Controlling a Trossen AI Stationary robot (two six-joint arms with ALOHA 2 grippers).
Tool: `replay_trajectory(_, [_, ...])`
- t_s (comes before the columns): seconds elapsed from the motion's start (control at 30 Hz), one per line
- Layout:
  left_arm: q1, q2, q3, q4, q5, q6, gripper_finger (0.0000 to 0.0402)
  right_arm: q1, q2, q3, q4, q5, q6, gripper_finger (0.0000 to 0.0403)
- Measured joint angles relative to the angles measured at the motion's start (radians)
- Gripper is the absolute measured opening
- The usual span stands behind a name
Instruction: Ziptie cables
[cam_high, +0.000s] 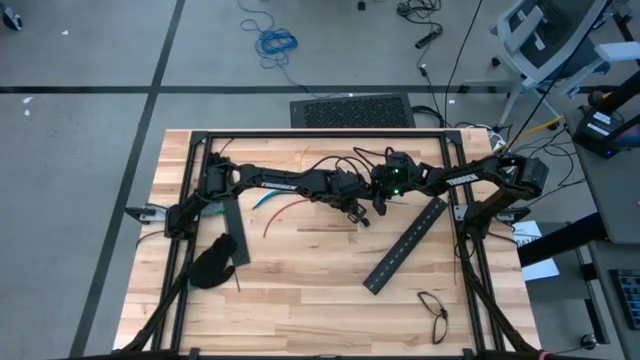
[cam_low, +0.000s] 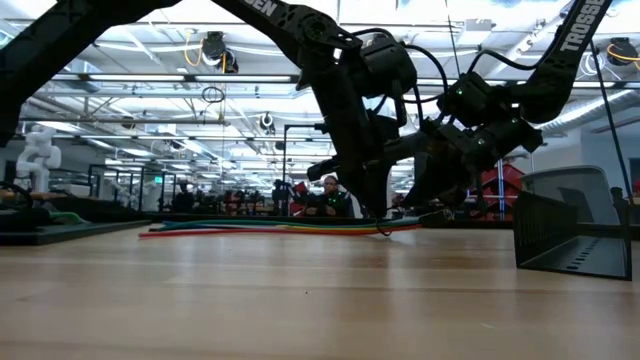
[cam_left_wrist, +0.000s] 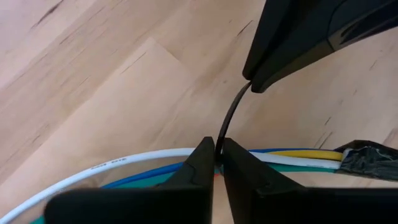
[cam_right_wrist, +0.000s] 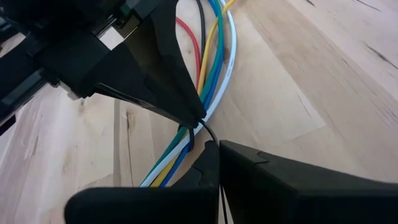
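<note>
The left gripper (cam_left_wrist: 216, 155) is clenching its two dark fingers on one very thin dark plastic ziptie (cam_left_wrist: 229, 118), which is rising from between the fingertips and curving to the tip of the right gripper (cam_left_wrist: 252, 84) just beyond. In the right wrist view, the right gripper (cam_right_wrist: 214, 149) is likewise pinching that ziptie (cam_right_wrist: 207, 130) with both fingers pressed together, the strip bridging the short gap to the left gripper's fingers (cam_right_wrist: 186, 112). Directly under and beyond both pairs of fingertips is lying the loose bundle of thin flexible cables (cam_right_wrist: 211, 81): six strands can be counted, one red, one blue, one white, one yellow, one green, one black. They are resting on the pale wooden table (cam_high: 300, 280). Farther from the fingers, two long flat black slotted bars are lying, one (cam_high: 405, 245) beside the right arm and one (cam_high: 236, 226) beside the left.
</note>
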Motion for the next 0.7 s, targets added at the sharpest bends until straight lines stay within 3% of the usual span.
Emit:
replay_trajectory(0.1, [0.0,0.0,0.001,0.001,0.001,0.0,0.0005,-0.007,0.0,0.001,0.0,-0.009,0.003,0.0])
replay_trajectory(0.47, [0.002,-0.001,0.002,0.006,0.007,0.0,0.0001,-0.047,0.0,0.001,-0.001,-0.027,0.03,0.0])
replay_trajectory(0.7, [0.001,0.0,0.0,-0.03,-0.02,0.0,0.0004,-0.089,-0.002,0.0,-0.055,0.029,0.03,0.0])
